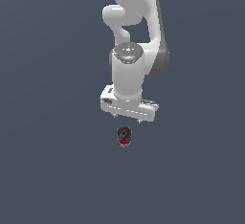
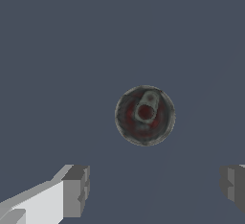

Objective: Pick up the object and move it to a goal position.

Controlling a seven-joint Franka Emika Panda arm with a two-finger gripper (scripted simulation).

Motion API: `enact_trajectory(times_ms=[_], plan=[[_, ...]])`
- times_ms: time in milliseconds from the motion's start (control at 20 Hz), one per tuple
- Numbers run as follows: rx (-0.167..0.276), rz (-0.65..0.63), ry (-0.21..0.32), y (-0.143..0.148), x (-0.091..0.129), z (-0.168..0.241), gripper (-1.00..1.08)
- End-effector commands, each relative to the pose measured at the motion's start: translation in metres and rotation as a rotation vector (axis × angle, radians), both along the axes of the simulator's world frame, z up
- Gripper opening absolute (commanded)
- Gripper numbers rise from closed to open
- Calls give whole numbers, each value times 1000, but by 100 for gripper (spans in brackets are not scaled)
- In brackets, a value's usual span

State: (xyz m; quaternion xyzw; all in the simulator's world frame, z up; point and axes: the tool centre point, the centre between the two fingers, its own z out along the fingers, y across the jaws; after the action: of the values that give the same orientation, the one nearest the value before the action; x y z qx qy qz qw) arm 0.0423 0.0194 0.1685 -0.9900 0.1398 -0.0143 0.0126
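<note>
Here, can [image 1: 124, 136] red-banded in exterior view, wrist view shows tool [image 2: 154, 187] spread.

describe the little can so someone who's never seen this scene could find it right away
Start at the big white robot arm and follow it down to the gripper, whose fingers are spread apart. Just below it in the exterior view sits the can, touching nothing. It is a tiny dark cylinder with a grey-black round top and a red band low down.

The can [image 1: 124, 136] looks like dull metal, its grey-black top mottled and worn, with a paler pull-tab at the centre and a red band low on its side; the gripper [image 1: 128, 117] and arm [image 1: 134, 36] look like smooth white plastic, softly glossy; the fingertips [image 2: 76, 191] look matt grey.
</note>
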Motion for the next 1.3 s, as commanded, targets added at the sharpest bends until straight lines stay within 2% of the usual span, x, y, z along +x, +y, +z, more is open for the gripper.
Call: enact_trajectory(times_ms=[0,600,900,1250], plan=[[0,-70,7,-2,6,-7,100],[-10,-337,31,-10,26,-34,100],[-13,-395,35,-11,30,-40,100],[-14,-402,36,-11,30,-43,100]])
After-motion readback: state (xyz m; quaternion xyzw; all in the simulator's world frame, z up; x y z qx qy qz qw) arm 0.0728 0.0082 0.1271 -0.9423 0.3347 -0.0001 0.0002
